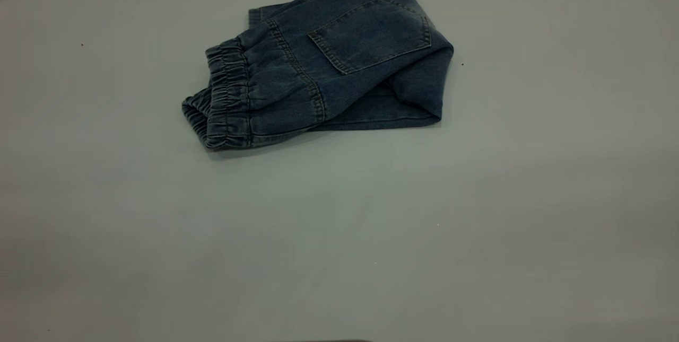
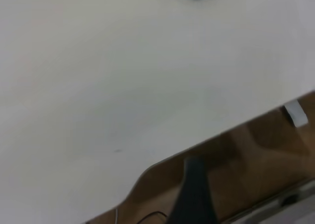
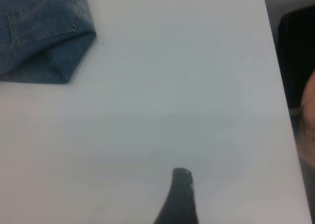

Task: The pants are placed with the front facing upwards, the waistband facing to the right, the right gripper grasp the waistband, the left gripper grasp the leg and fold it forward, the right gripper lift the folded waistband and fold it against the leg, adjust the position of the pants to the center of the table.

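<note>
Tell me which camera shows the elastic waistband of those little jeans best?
The exterior view: the gathered waistband lies in full sight at the left end of the folded pants. The right wrist view catches only the pocket end; the left wrist view shows just a blurred denim sliver.

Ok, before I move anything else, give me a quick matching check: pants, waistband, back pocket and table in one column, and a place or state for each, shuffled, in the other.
Things:
1. pants
2. waistband
3. back pocket
4. table

Places or states:
A. gathered and ruched, at the bundle's left end in the exterior view
B. pale, flat, bare across the near half
C. folded into a compact bundle, on the far half of the table
D. facing up on the top layer, outlined in tan stitching

Pairs: 1-C, 2-A, 3-D, 4-B
</note>
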`<state>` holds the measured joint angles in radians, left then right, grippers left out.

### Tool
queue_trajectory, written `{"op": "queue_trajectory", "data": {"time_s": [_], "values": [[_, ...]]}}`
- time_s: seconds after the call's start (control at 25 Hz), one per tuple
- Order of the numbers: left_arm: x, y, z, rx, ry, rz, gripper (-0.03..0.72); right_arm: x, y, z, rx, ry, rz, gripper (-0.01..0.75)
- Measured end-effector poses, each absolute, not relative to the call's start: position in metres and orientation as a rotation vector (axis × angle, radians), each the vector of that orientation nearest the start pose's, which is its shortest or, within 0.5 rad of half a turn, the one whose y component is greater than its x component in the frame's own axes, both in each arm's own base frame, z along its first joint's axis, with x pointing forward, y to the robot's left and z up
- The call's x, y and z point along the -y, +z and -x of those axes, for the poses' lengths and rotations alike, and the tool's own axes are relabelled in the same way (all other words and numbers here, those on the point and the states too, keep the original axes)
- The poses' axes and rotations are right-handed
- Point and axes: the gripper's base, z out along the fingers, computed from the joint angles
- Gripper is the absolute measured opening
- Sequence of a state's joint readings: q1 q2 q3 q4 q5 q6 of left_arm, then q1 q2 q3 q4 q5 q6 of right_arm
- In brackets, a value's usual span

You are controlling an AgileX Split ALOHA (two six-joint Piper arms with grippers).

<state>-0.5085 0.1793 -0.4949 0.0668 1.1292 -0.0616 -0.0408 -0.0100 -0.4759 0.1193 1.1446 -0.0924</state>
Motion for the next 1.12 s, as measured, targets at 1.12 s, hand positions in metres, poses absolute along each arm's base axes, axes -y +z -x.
{"op": "queue_trajectory", "data": {"time_s": [1.12], "values": [[-0.002, 0.269, -0.005, -2.174, -0.124, -0.31, 0.552, -0.01, 0.264, 0.007, -2.135, 0.07, 0.069, 0.552]]}}
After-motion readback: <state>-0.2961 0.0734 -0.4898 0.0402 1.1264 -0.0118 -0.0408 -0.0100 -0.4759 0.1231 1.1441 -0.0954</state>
